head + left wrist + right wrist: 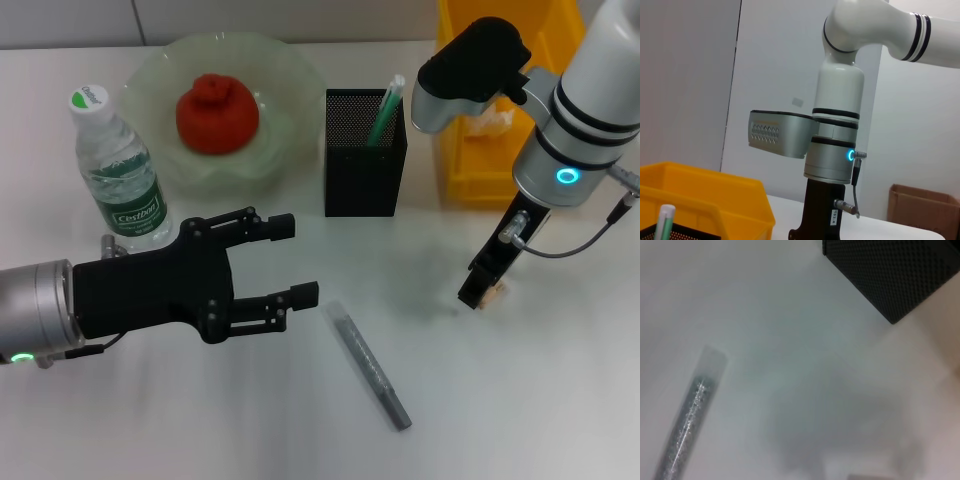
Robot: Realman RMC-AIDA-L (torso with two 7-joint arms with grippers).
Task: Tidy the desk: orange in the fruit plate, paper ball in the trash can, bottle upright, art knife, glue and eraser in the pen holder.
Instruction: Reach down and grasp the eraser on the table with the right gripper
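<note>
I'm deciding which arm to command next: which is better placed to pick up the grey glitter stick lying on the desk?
Probably left. The left gripper hovers with jaws open right beside the stick's near end. The right gripper is further off and is just above something small already.

Blk metal-mesh pen holder (365,160)

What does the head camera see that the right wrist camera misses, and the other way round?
Only the head view shows the upright bottle, the orange in the fruit plate, the yellow bin and both tools: the left tool open above the desk, the right tool lowered near something small. Only the right wrist view gives a close look at the bare desk surface. Both show the black mesh pen holder and the grey glitter glue tube lying flat.
</note>
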